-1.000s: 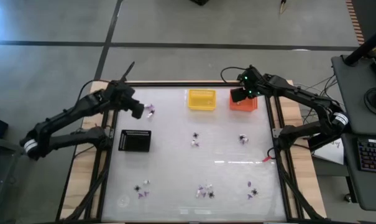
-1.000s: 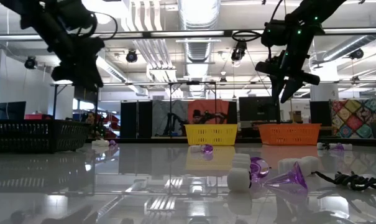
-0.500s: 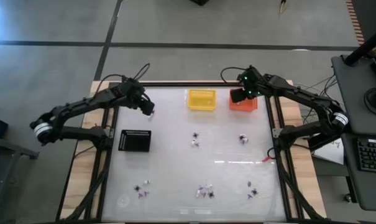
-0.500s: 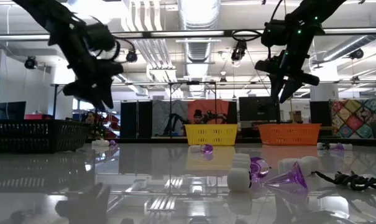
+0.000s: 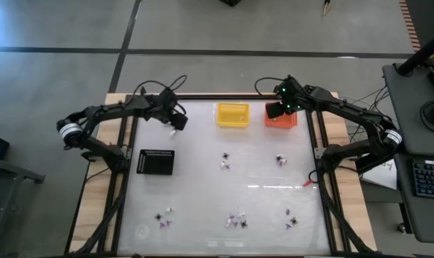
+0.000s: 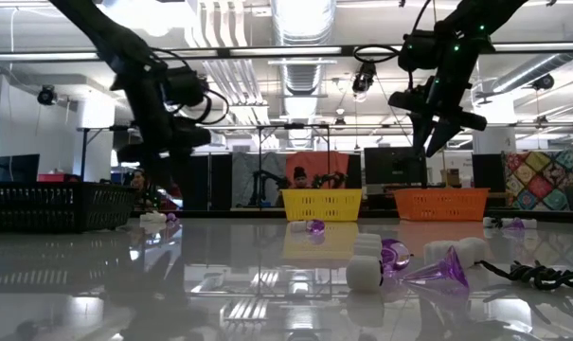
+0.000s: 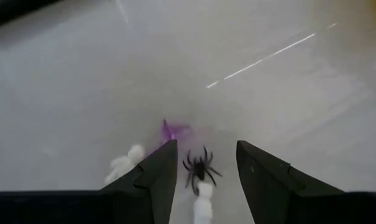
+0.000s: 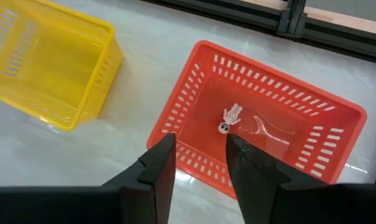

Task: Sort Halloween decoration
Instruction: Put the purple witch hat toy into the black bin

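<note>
Near the counter's (image 5: 202,165) far left corner, I am hovering the left gripper (image 7: 202,163), fingers wide, over a black spider (image 7: 200,168) lying flat. The right gripper (image 8: 197,163), fingers apart, is hanging over the orange basket (image 8: 337,121) holding a white skeleton (image 8: 230,118).

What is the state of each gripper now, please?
Left gripper: open, empty, above a black spider.
Right gripper: open, empty, over the orange basket.
</note>
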Motion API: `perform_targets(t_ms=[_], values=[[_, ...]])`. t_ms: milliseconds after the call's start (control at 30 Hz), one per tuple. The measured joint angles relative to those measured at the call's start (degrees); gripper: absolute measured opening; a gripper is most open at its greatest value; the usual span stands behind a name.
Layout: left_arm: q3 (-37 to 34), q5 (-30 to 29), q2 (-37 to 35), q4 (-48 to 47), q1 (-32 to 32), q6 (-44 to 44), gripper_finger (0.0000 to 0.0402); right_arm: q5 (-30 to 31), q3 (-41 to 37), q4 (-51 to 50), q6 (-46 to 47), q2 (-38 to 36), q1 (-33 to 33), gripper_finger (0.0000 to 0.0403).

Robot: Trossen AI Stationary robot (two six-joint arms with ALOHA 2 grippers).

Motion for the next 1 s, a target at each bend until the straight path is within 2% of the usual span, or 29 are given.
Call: perform_targets(t_ms=[267,567,1000], values=[[5.57,-1.66,5.60,-6.54,1.79,3.27,0.0148,-0.42,-0.02,-2.89,-0.02,0.00,0.01,0.0136],[5.89,1.85,9.03,-8.02,2.91,4.00,0.0148,-0.39,-0.02,-3.65,0.00,0.00,0.02,0.0132],[5.89,1.92,11.66,-5.88,3.04,5.71,0.0148,-0.37,-0.02,-3.58,0.92,0.00,0.01,0.0136]])
